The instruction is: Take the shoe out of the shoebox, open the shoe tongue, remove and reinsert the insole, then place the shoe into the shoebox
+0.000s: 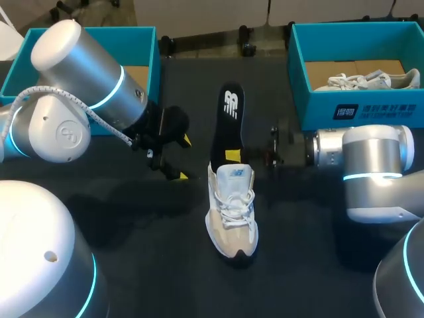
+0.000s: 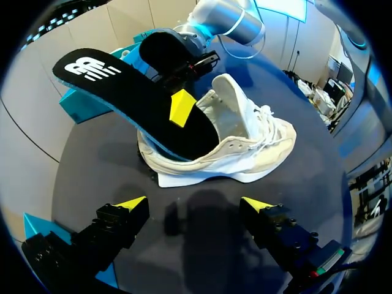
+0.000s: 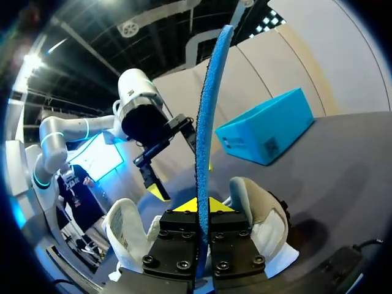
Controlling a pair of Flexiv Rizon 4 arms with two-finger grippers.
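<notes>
A white and beige shoe [image 1: 232, 215] stands on the dark table in the middle, toe toward me. Its black insole [image 1: 228, 122], blue underneath, sticks up and back out of the shoe's opening. My right gripper [image 1: 235, 156] comes in from the right and is shut on the insole just above the heel. The right wrist view shows the insole's blue edge [image 3: 208, 110] pinched between its yellow tips [image 3: 197, 206], with the shoe [image 3: 260, 214] below. My left gripper [image 1: 185, 158] hangs open left of the shoe, holding nothing. Its wrist view shows the shoe [image 2: 245, 150] and insole [image 2: 116, 89] ahead of its gripper [image 2: 195, 203].
A teal shoebox [image 1: 361, 109] at the back right holds another white shoe [image 1: 368, 81]. A second teal box [image 1: 151, 63] stands at the back left, behind my left arm. Bare table lies in front of the shoe.
</notes>
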